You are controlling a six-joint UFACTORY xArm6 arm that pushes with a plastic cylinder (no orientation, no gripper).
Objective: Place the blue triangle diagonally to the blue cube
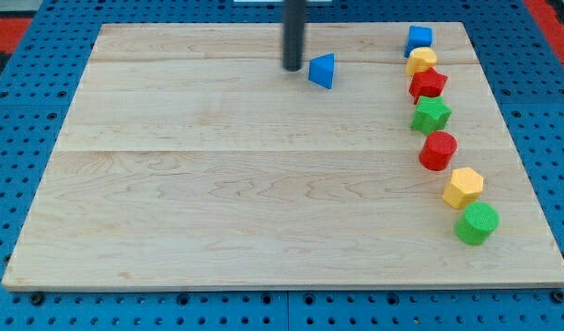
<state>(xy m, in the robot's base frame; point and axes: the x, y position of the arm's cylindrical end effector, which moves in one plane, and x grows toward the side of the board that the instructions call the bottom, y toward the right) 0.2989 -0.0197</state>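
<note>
The blue triangle (323, 71) lies near the view's top, a little right of centre on the wooden board (217, 184). The blue cube (419, 39) sits at the view's top right, heading a curved line of blocks. My tip (292, 68) stands just left of the blue triangle, with a small gap between them. The dark rod rises from it out of the view's top.
Below the blue cube, a line of blocks runs down the view's right: yellow block (421, 62), red star (428, 85), green star (431, 115), red cylinder (438, 151), yellow hexagon (463, 188), green cylinder (476, 223). Blue perforated table surrounds the board.
</note>
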